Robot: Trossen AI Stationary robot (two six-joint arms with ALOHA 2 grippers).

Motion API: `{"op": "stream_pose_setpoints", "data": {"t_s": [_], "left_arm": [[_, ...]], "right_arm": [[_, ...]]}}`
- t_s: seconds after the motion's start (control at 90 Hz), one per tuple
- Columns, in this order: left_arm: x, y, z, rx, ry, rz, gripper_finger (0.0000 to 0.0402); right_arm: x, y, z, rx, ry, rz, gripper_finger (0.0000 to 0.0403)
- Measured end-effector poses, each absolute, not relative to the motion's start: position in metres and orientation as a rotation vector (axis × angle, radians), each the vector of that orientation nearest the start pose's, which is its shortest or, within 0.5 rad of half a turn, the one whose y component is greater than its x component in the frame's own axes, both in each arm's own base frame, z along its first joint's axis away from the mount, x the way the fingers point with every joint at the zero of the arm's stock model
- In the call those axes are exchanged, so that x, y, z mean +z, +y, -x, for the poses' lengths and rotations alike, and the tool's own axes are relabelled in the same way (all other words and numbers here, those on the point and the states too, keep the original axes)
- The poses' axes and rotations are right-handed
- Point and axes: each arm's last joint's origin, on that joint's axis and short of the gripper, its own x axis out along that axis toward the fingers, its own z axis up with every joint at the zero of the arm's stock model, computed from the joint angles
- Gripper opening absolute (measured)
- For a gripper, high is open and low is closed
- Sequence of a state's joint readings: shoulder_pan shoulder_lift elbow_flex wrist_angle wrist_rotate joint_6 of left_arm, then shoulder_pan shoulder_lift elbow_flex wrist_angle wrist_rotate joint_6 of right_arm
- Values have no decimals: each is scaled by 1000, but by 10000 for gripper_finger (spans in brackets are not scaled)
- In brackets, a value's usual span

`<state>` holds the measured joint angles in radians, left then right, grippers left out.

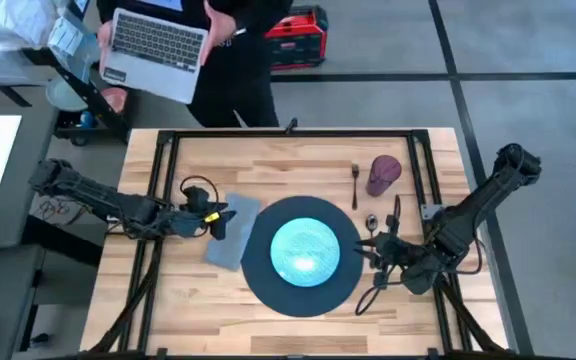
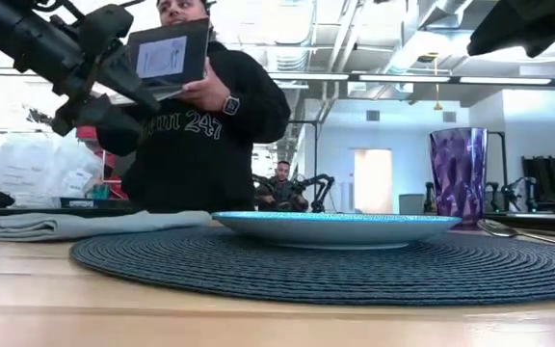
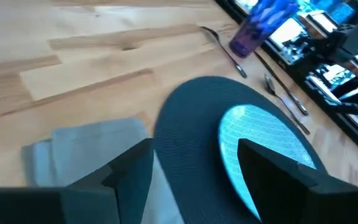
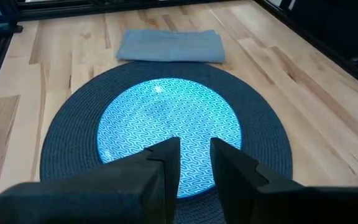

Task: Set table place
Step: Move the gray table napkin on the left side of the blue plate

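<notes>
Grey floor (image 1: pixel 528 60), red case (image 1: pixel 298 36), person holding laptop (image 1: pixel 156 48), ceiling lights (image 2: pixel 297 75)

person (image 1: pixel 230 60) holding laptop (image 1: pixel 155 48) behind table | red case (image 1: pixel 298 38) on floor

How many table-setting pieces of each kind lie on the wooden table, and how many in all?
Mat: 1
Plate: 1
Napkin: 1
Cup: 1
Cutlery: 3 (fork, spoon, knife)
Total: 7
</notes>
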<state>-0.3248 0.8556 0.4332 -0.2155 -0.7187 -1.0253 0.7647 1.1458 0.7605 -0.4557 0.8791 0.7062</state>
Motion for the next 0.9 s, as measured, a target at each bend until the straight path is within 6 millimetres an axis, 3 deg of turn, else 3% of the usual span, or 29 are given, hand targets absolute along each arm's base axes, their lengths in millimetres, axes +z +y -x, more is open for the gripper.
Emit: {"op": "stream_pose_setpoints", "data": {"t_s": [0.322,0.9], "left_arm": [[194,-51,-183,542,313,613,217],[198,-59,-185,461,294,631,217]], "right_arm": [[243,135,-173,-294,490,-74,76],[244,136,-174,-275,490,-81,76]]}}
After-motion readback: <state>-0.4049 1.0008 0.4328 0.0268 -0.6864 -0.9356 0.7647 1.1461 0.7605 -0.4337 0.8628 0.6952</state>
